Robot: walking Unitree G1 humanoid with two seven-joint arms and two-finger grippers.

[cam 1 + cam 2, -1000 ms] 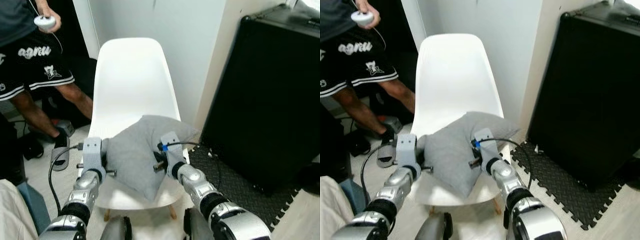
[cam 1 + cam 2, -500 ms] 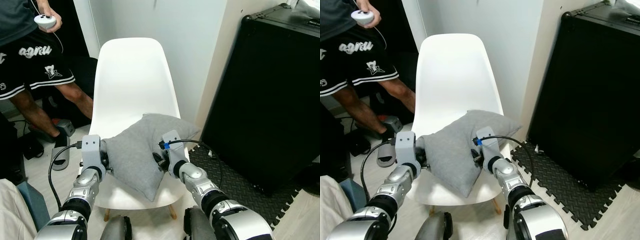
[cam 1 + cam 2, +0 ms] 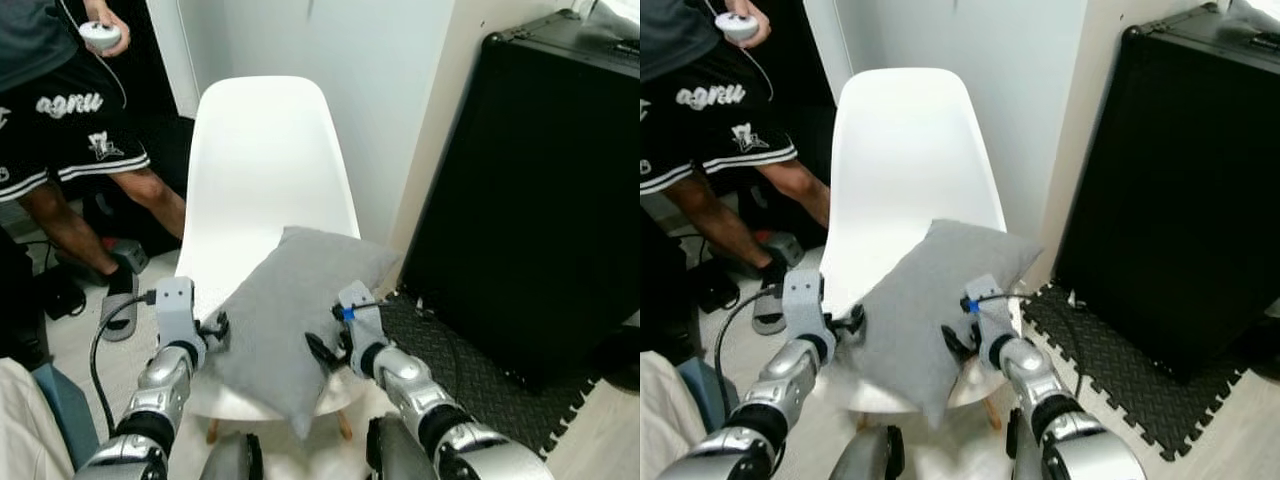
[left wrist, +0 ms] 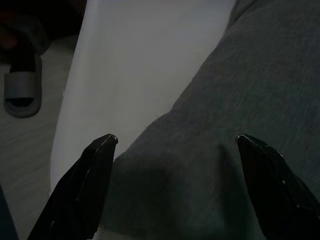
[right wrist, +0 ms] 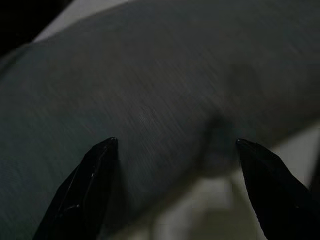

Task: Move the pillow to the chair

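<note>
— Left eye view: where is the gray pillow (image 3: 288, 325)?
— It lies on the white chair (image 3: 262, 160) seat.
— And the pincers?
— Left pincer (image 3: 215, 330) and right pincer (image 3: 318, 350) are spread wide, one at each side of it.

Two silver arms, ribbed metallic segments with black joint bands. Each wrist carries a pale grey boxy module. Left gripper (image 3: 213, 330): black fingers (image 4: 80, 190), long and tapered; a black cable loops from its module. Right gripper (image 3: 318, 352): same black fingers (image 5: 82, 192) (blue tag and thin black cable at the wrist module). Dark rounded body parts low between the arms.
</note>
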